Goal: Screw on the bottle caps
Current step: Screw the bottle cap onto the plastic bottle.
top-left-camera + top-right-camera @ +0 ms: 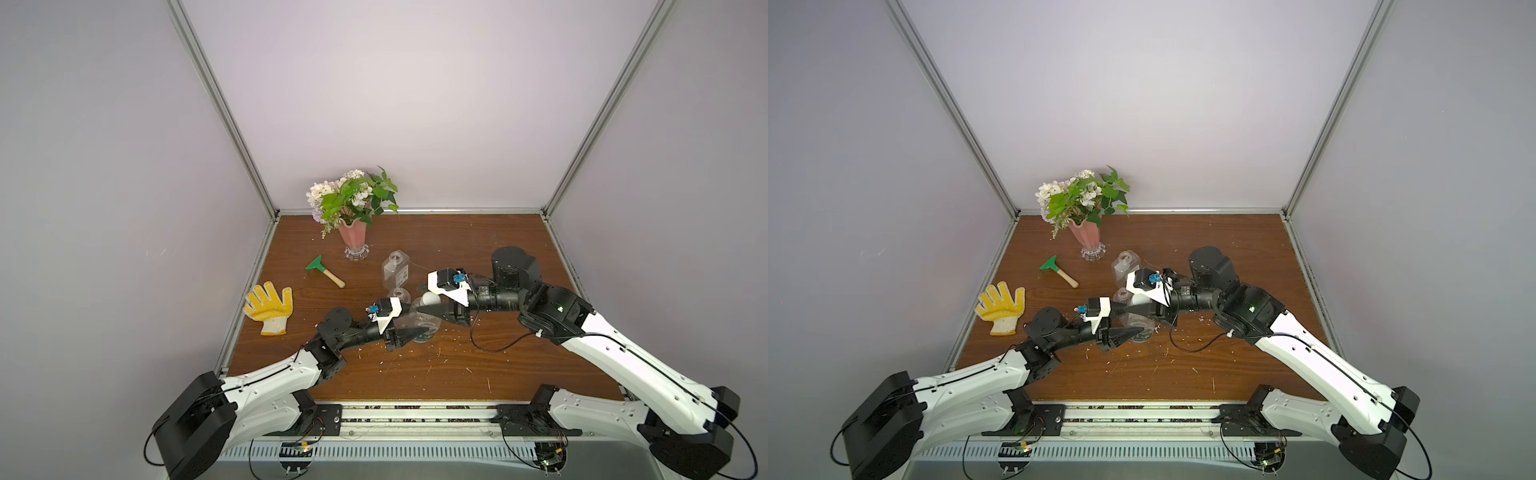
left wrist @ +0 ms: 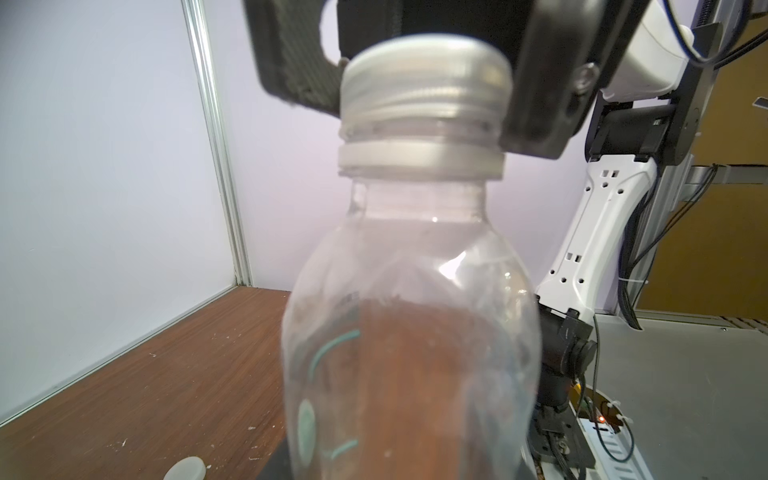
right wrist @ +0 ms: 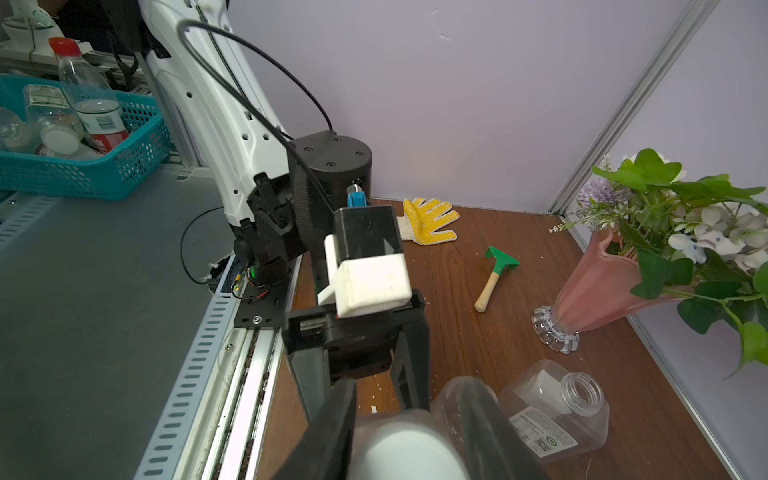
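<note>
Below the grippers is the brown wood-grain tabletop (image 1: 478, 374). The left gripper (image 1: 423, 331) is closed on the lower body of the rounded clear plastic bottle (image 2: 411, 332), which is held upright above the table's centre; no liquid is visible in it. The right gripper (image 1: 427, 301) reaches in from the opposite side, its fingers (image 2: 536, 83) pressed against both sides of the round white plastic cap (image 2: 426, 70), gripping it. This cap sits on the bottle neck; a band of thread shows between its rim and the white collar ring.

The pink fluted vase (image 1: 352, 237) stands at the rear left and holds white flowers with green leaves (image 1: 357, 195). In the right wrist view, a teal mesh plastic basket (image 3: 83, 174) on the grey surface beside the table holds several bottles.

The square clear plastic bottle (image 3: 552, 411) with a white label stands just behind the held bottle, neck open, apparently empty. A smaller clear bottle (image 1: 400, 296) stands between the two, neck open; its contents cannot be determined.

The yellow-dotted work glove (image 1: 269, 307) and the green scraper with wooden handle (image 1: 324, 270) lie at the left. One flat round white cap (image 2: 185, 467) lies loose on the tabletop.
</note>
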{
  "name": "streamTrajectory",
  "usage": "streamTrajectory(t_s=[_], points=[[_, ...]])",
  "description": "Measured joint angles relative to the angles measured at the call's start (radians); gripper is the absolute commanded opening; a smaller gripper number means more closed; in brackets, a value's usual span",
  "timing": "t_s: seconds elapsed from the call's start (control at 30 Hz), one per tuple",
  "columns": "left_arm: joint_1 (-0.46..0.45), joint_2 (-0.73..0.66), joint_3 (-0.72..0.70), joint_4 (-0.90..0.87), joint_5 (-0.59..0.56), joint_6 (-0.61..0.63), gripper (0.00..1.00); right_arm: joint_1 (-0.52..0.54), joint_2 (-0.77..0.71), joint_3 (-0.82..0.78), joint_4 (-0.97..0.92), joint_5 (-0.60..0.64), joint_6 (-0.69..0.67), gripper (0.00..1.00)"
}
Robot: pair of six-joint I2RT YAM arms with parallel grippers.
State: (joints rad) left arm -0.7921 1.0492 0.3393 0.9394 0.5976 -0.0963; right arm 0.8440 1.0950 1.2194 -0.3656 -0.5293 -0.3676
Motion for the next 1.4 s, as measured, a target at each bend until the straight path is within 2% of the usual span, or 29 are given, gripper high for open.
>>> streamTrajectory(t_s=[0.27, 0.6, 0.77, 0.9, 1.0, 1.27, 1.4], points=[[0.000, -0.001, 0.000, -0.029, -0.045, 0.012, 0.50, -0.001, -0.001, -0.040, 0.050, 0.039, 0.038, 0.34], [0.000, -0.003, 0.000, -0.073, -0.186, 0.034, 0.50, 0.006, 0.025, -0.086, 0.159, 0.253, 0.240, 0.23], [0.000, -0.003, 0.000, -0.079, -0.246, 0.038, 0.50, 0.031, 0.049, -0.087, 0.191, 0.359, 0.336, 0.23], [0.000, 0.003, 0.000, -0.081, -0.270, 0.040, 0.50, 0.044, 0.065, -0.077, 0.188, 0.414, 0.367, 0.27], [0.000, 0.008, 0.000, -0.081, -0.278, 0.040, 0.50, 0.047, 0.072, -0.061, 0.166, 0.432, 0.371, 0.39], [0.000, 0.008, 0.000, -0.023, -0.293, 0.042, 0.50, 0.049, 0.071, -0.004, 0.098, 0.450, 0.370, 0.84], [0.000, 0.008, 0.000, 0.003, -0.298, 0.040, 0.50, 0.038, 0.058, 0.008, 0.067, 0.439, 0.355, 0.96]])
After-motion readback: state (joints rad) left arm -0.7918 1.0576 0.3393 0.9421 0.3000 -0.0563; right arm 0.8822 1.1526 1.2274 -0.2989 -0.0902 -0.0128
